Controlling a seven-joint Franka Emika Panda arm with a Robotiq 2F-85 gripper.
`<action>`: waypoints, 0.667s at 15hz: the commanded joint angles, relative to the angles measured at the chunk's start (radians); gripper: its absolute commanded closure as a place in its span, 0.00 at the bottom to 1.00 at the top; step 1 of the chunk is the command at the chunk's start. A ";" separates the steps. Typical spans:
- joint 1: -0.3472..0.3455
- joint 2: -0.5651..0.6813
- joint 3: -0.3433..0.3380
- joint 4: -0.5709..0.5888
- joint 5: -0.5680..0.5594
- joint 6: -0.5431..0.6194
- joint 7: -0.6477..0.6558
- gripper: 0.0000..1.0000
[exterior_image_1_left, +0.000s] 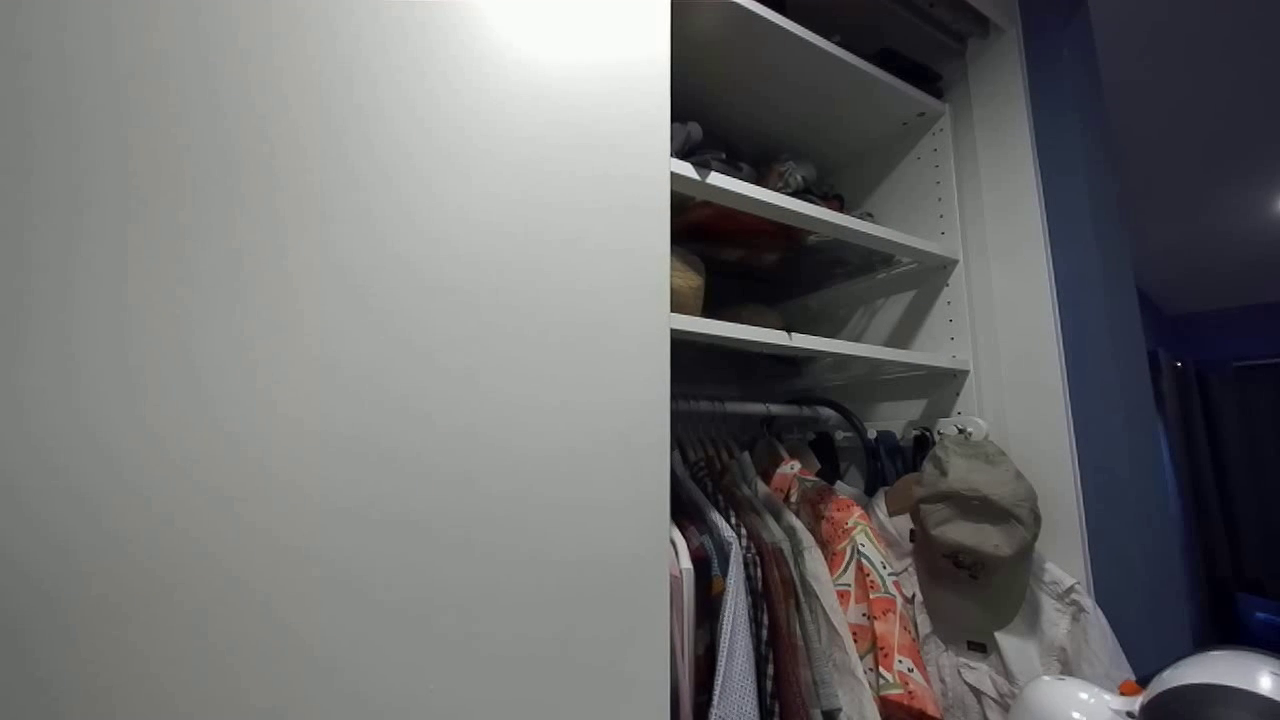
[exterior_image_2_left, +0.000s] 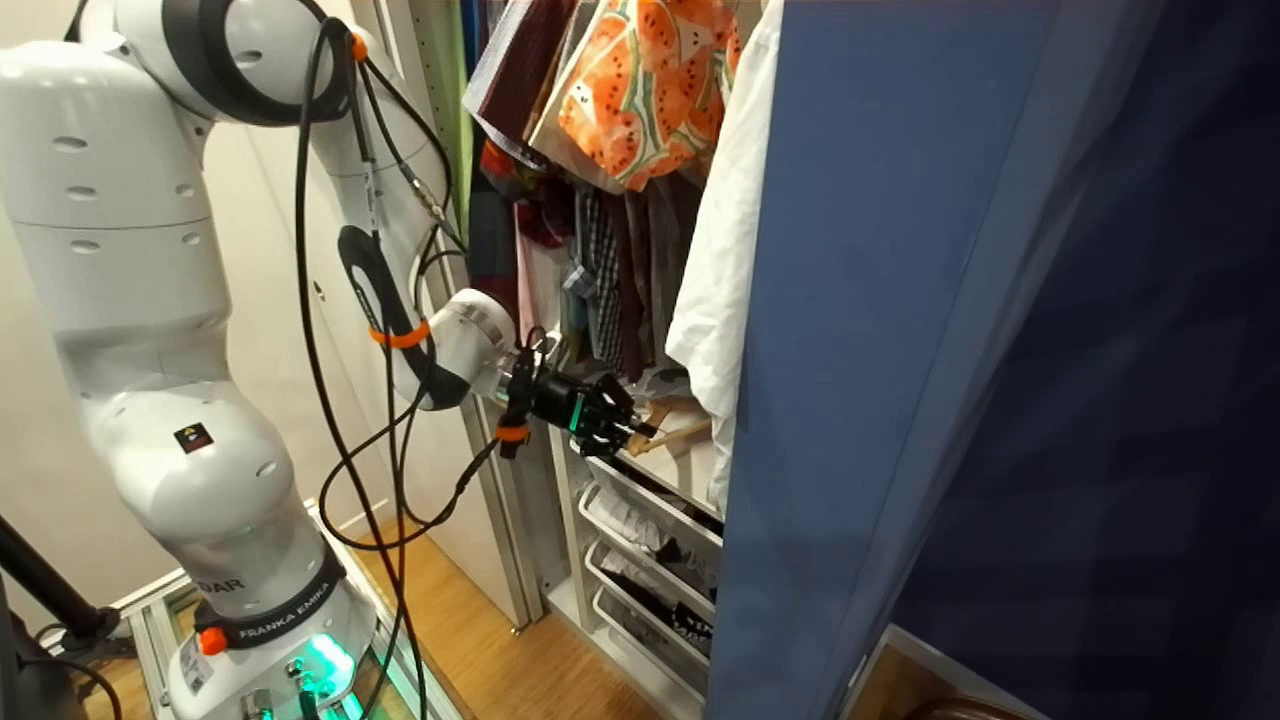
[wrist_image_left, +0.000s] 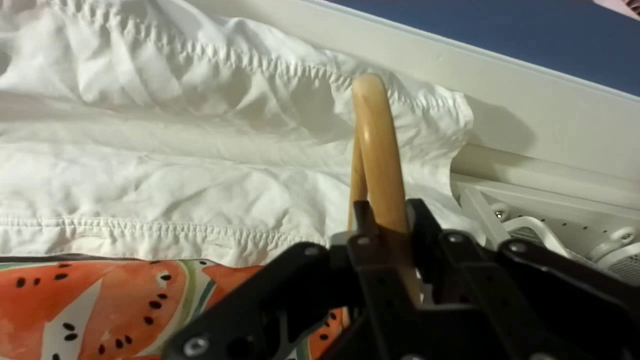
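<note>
A glossy tan, curved wooden hanger (wrist_image_left: 382, 150) is gripped in the hand (wrist_image_left: 392, 220), which hides its lower stretch in the wrist view. There, the hanger's long axis stands nearly upright, rounded end up, before a crinkled white cloth shirt (wrist_image_left: 165, 190). Red watermelon-print fabric (wrist_image_left: 130, 305) and a flat white panel (wrist_image_left: 500, 80) border that shirt.

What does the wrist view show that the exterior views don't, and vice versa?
Only the wrist view clearly shows the puckered seam on the white shirt and the fingers closed on a wooden hanger.

Only the exterior views, between them, show the cap, shelves, robot's arm and wooden floor.

All share the watermelon-print shirt, white shirt and blue wall; the fingers and wooden hanger also appear, smaller, in an exterior view.
</note>
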 joint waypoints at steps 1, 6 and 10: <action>-0.017 -0.050 0.014 -0.024 0.029 0.072 0.046 0.95; -0.086 -0.220 -0.040 -0.204 -0.045 0.326 0.124 0.95; -0.110 -0.160 -0.081 -0.116 -0.135 0.432 0.273 0.95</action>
